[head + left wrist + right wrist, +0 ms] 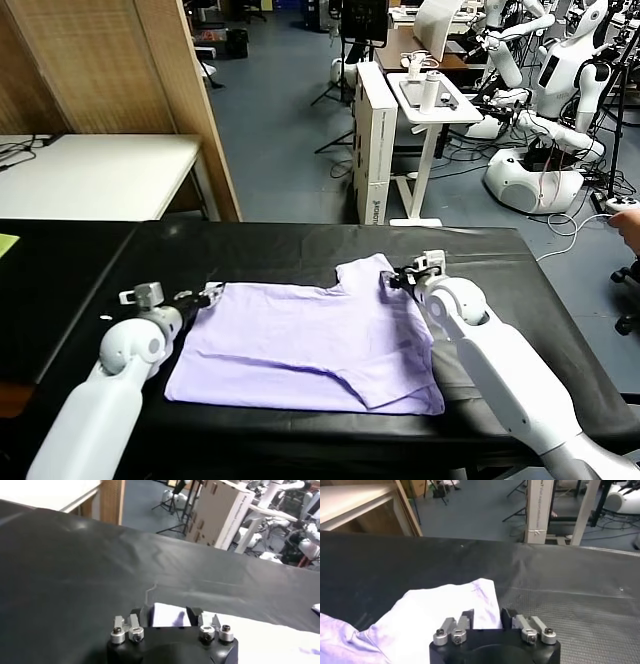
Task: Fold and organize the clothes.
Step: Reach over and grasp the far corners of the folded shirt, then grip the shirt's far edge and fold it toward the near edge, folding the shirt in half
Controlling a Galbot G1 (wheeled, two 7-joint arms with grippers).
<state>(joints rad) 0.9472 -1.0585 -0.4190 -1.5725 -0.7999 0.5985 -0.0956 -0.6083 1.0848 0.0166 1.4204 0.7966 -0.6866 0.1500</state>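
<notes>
The clothes are one lavender T-shirt (300, 340) lying flat on the black table (500, 260), with one sleeve folded over near the front. My left gripper (208, 294) sits at the shirt's far left corner. In the left wrist view its jaws (169, 612) are closing on a raised bit of the pale fabric (162, 616). My right gripper (396, 278) is at the far right sleeve. In the right wrist view its jaws (487, 617) are closing on the sleeve's edge (435, 615), which carries faint purple marks.
A white table (90, 170) and a wooden partition (190, 100) stand beyond the far left edge. White boxes and a stand (375, 140) sit behind the table. Other robots (560, 80) are at the back right. Bare black tabletop surrounds the shirt.
</notes>
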